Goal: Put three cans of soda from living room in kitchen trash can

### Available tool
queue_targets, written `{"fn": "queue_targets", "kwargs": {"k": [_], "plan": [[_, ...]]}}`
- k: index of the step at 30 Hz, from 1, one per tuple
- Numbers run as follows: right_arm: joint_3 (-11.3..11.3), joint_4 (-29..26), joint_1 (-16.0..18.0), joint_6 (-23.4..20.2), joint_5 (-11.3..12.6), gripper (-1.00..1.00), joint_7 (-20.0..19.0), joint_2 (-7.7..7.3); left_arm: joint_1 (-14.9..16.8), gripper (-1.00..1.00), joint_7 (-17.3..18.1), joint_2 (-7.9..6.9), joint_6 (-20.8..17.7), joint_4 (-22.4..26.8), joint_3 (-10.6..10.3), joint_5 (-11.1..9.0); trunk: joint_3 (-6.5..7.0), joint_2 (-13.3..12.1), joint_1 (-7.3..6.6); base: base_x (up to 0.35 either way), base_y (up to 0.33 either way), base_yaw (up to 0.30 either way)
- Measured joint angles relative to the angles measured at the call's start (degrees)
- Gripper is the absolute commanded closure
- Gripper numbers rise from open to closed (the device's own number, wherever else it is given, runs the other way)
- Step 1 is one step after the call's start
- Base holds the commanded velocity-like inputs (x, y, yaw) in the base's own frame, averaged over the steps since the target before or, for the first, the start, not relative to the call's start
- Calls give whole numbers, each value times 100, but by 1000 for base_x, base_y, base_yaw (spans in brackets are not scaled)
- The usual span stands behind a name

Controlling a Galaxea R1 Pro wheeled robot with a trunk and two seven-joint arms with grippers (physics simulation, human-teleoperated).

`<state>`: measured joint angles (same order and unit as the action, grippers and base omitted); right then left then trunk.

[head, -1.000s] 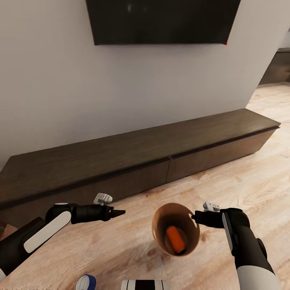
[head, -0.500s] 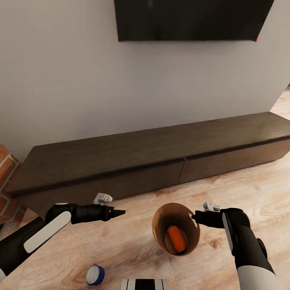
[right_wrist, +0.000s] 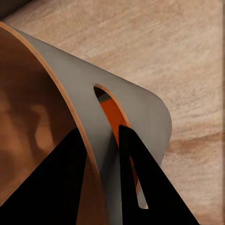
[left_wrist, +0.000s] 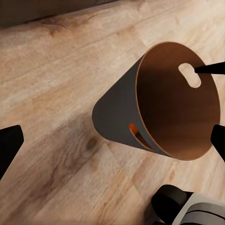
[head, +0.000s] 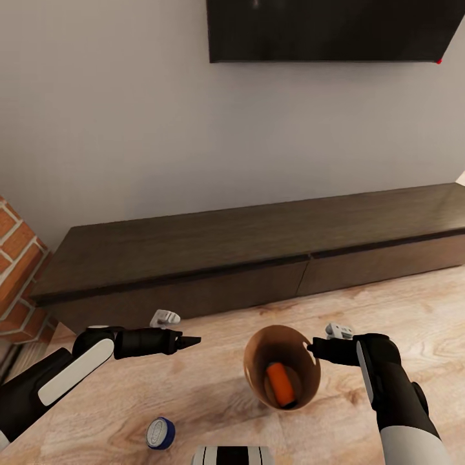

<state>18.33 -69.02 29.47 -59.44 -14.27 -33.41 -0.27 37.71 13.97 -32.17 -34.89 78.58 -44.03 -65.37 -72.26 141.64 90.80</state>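
Observation:
My right gripper point(head: 311, 349) is shut on the rim of the brown tash can point(head: 256, 373), which hangs a little above the wood floor. One orange can of soda point(head: 282, 383) lies in the bin's bottom. In the right wrist view the two fingers straddle the bin's wall point(right_wrist: 140, 108), and the orange can point(right_wrist: 112, 117) shows through the handle slot. A blue can of soda point(head: 159, 433) stands on the floor below my left arm. My left gripper point(head: 187, 340) is open and empty, left of the bin point(left_wrist: 117, 117).
A long dark low cabinet point(head: 258, 245) runs along the grey wall, with a black television point(head: 336, 29) mounted above it. A red brick chimney point(head: 16, 271) stands at the left edge. My white base point(head: 232, 455) shows at the bottom.
The camera has turned left, so cabinet and television slid right and the brick chimney came into view. The blue can shows further into the picture. Both arms keep their pose.

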Motion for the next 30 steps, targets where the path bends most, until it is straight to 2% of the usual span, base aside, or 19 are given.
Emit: {"fn": "queue_targets", "kwargs": {"k": [20, 30], "plan": [[-9, -53, 0, -5, 9, 100, -42, 3, 0, -100, 0, 0, 0, -1, 0, -3, 0, 0, 0, 0, 0, 2], [-5, -50, -3, -11, 39, 100, -22, 8, 0, -100, 0, 0, 0, -1, 0, -3, -19, 0, 0, 0, 0, 199]]}}
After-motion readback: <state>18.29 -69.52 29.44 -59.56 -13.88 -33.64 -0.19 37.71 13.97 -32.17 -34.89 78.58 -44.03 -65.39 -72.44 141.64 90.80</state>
